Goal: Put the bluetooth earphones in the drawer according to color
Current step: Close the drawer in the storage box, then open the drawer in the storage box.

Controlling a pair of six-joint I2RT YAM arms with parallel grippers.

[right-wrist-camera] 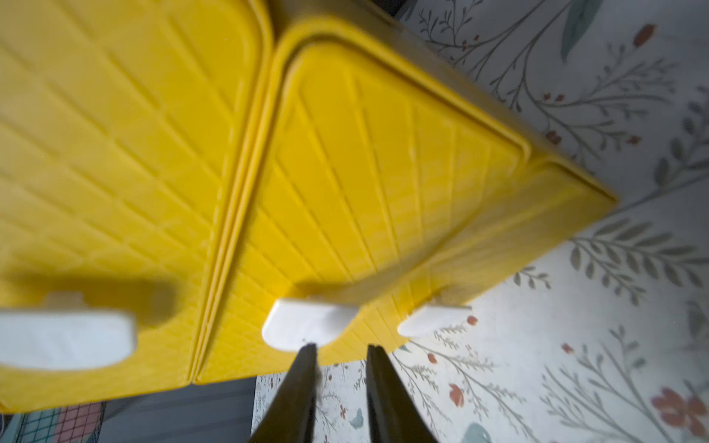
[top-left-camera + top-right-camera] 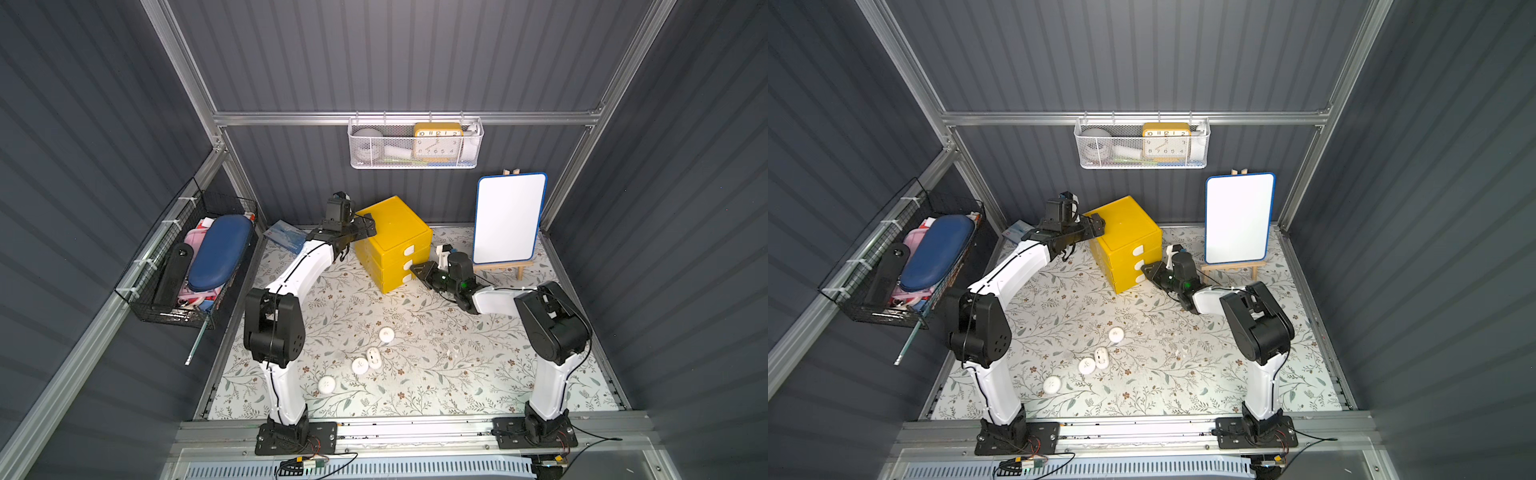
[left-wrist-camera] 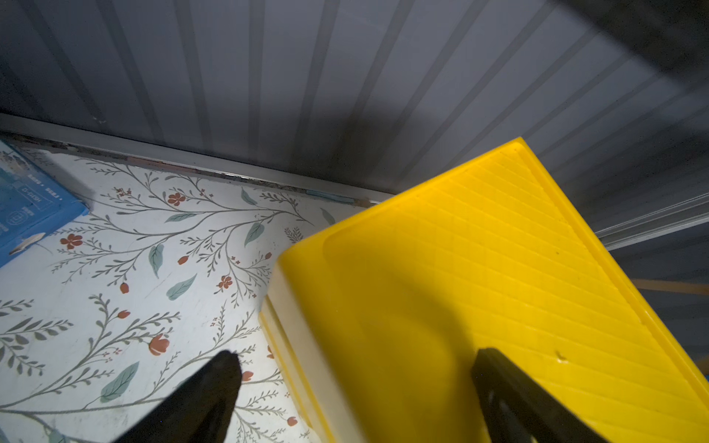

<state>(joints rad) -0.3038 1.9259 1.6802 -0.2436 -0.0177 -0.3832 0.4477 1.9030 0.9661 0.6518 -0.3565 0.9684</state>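
The drawer (image 2: 395, 226) is a yellow three-drawer cabinet at the back of the mat, with all fronts pushed in. Several white bluetooth earphones (image 2: 386, 334) (image 2: 1086, 365) lie loose on the mat in the front middle. My left gripper (image 2: 363, 232) (image 3: 355, 360) is open and straddles the cabinet's upper back corner, with one finger over its top (image 3: 498, 230) and one beside it. My right gripper (image 2: 414, 271) (image 1: 341, 347) is slightly open, holding nothing. Its tips sit right at the edge of the middle drawer's white tab handle (image 1: 307, 326).
A whiteboard on a small easel (image 2: 509, 218) stands just behind my right arm. A blue box (image 2: 286, 236) lies at the back left. A black wire basket (image 2: 199, 257) hangs on the left wall, and a white mesh basket with a clock (image 2: 415, 143) hangs on the back wall.
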